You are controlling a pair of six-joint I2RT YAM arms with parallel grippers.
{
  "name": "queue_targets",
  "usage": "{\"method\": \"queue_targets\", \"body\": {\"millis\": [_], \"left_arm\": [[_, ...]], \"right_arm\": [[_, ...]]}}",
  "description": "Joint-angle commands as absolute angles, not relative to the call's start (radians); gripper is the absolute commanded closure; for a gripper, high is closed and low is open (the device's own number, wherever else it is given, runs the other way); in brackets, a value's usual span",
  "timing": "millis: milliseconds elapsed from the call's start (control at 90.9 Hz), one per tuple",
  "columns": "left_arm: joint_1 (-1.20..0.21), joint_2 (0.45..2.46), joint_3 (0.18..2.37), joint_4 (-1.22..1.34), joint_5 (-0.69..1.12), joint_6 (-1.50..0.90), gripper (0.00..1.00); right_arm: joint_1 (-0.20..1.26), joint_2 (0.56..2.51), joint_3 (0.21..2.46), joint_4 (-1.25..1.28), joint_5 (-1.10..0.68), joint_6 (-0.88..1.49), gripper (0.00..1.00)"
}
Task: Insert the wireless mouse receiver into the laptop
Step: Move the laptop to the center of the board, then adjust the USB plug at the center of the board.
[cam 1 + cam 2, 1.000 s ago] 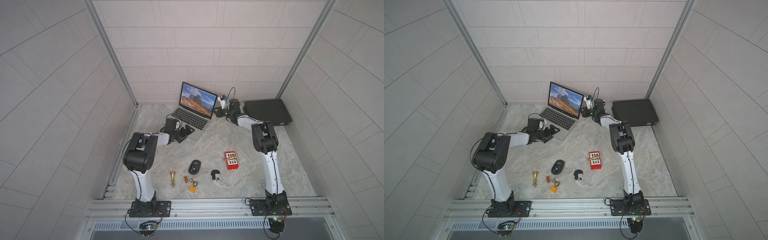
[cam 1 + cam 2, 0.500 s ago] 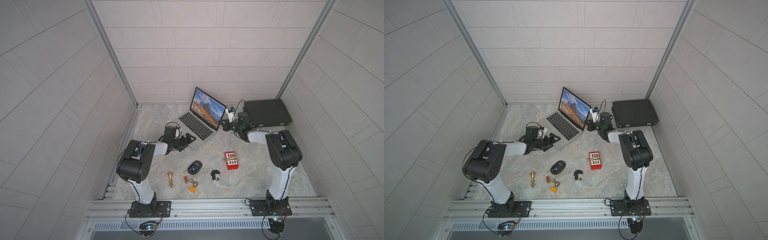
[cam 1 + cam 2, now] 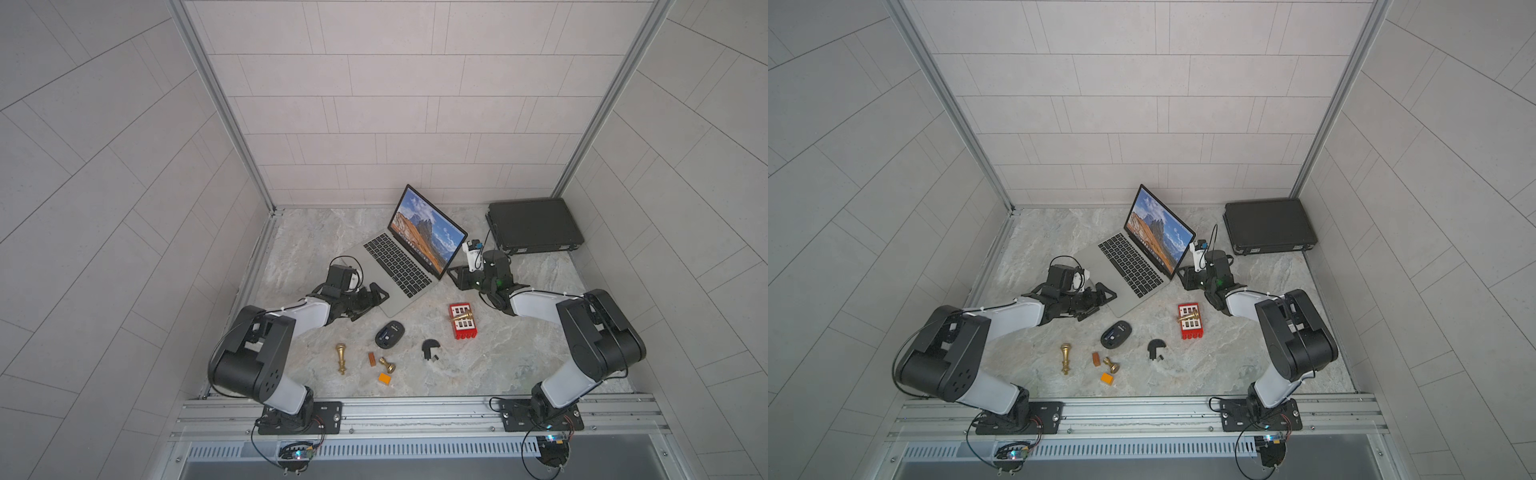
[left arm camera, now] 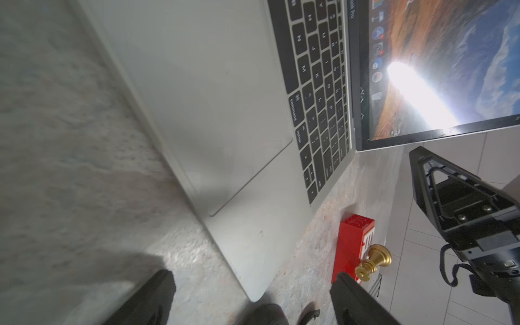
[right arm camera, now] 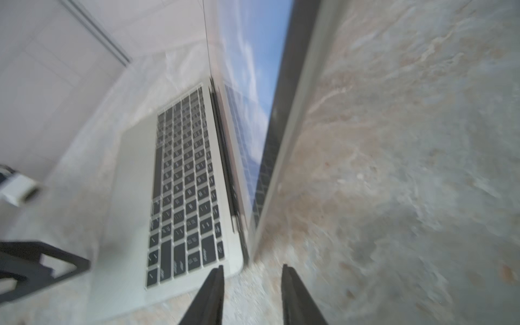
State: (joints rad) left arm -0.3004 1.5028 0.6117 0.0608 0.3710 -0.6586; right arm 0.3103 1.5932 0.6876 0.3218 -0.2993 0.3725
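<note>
Marbled stone table (image 3: 519,345). On it the slim silver laptop (image 3: 399,266) has swung round since a second ago. The left tool (image 4: 253,292) gapes wide around its smooth front corner. The right tool (image 5: 253,289), shut before, now stands parted, seemingly empty, beside the hinge corner. The receiver is too small to find.

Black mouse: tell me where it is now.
In both top views the black mouse lies mid-table, just in front of the laptop's near corner, with the half-round black cover on its right.
</note>
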Motion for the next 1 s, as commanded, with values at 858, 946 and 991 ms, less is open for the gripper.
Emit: {"method": "queue_targets", "body": {"millis": [858,946,991], "left_arm": [[-0.448,1.682,0.851,0.012,0.469,-0.499,0.45],[-0.448,1.692,0.856,0.008,0.471,-0.497,0.45],[-0.448,1.697,0.860,0.006,0.471,-0.495,0.45]], "right_arm": [[0.772,1.431,0.683,-0.233,-0.499,0.511,0.55],[0.780,1.458,0.676,-0.233,-0.501,0.511,0.56],[0.784,1.469,0.670,-0.233,-0.499,0.511,0.56]]}}
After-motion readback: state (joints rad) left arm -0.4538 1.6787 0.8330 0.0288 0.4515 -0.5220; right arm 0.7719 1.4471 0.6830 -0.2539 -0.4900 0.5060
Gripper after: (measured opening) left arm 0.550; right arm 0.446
